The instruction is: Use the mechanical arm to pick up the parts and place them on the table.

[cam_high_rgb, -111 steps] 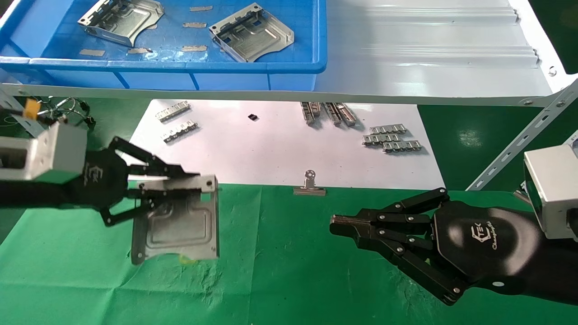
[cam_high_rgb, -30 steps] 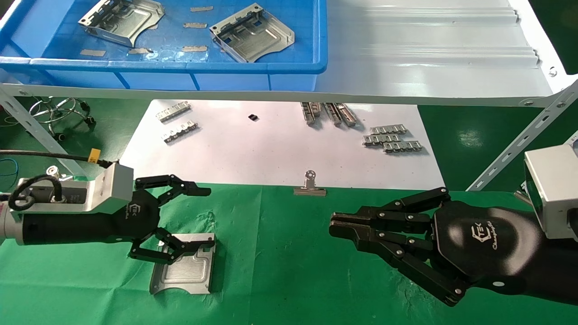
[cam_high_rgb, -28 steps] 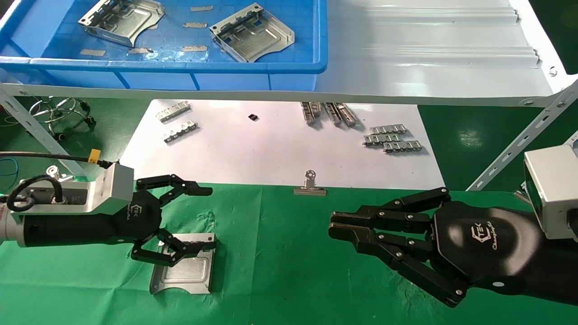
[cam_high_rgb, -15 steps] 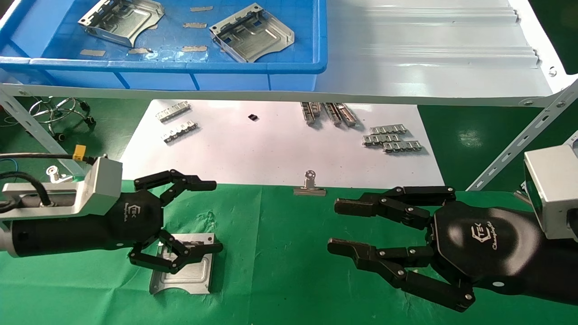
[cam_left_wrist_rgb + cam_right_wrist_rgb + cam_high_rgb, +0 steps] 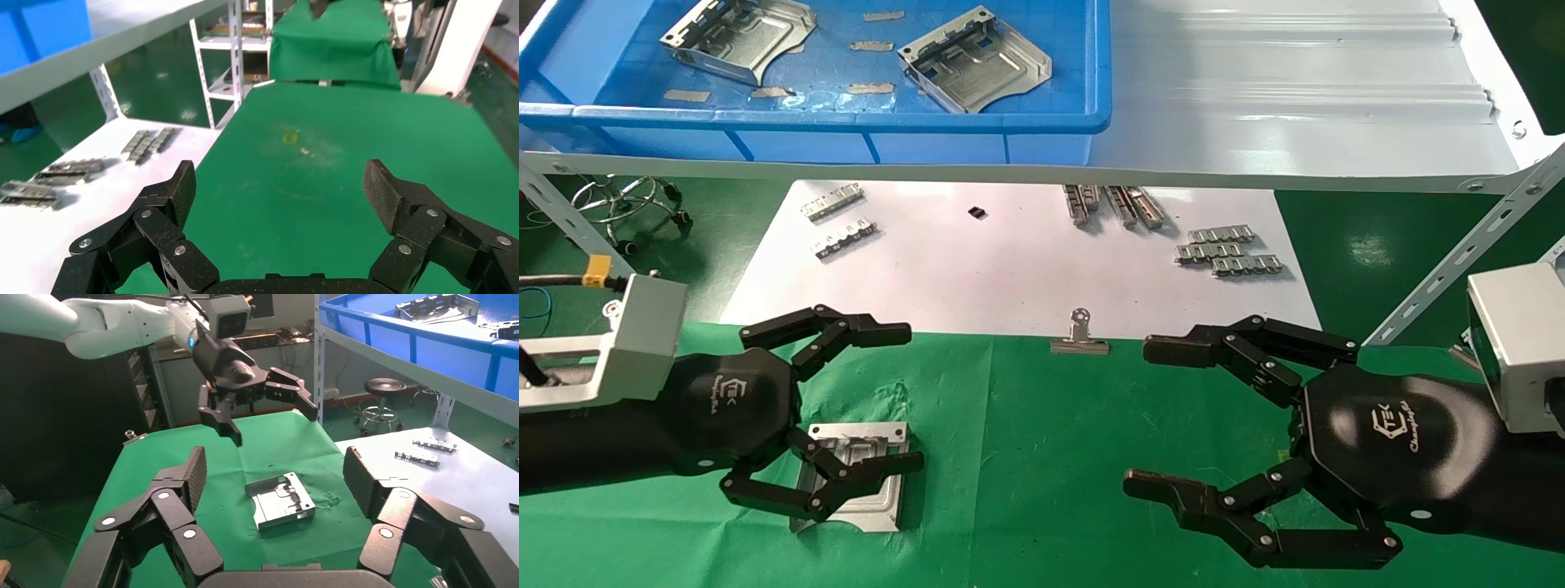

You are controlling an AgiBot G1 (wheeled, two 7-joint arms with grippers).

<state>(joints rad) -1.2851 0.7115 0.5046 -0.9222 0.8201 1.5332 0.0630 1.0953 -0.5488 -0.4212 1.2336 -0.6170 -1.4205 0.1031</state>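
Observation:
One silver part (image 5: 869,496) lies flat on the green table (image 5: 1026,457), and it also shows in the right wrist view as the part (image 5: 284,502). My left gripper (image 5: 910,398) is open and raised above it, one finger crossing over the part in the head view. The left wrist view shows only bare green cloth between the open left gripper (image 5: 283,184). Two more parts (image 5: 738,37) (image 5: 974,59) rest in the blue bin. At the right, my right gripper (image 5: 1142,416) stands open and empty over the cloth, facing the lying part.
The blue bin (image 5: 846,122) sits on a white shelf (image 5: 1295,98) at the back. A white paper sheet (image 5: 977,269) under it holds toothed metal strips (image 5: 1228,249). A binder clip (image 5: 1079,335) lies at the paper's front edge. A slanted shelf brace (image 5: 1459,253) crosses at the right.
The left gripper set the part down on the cloth, let go, then drew back and up. The right gripper went from shut to wide open.

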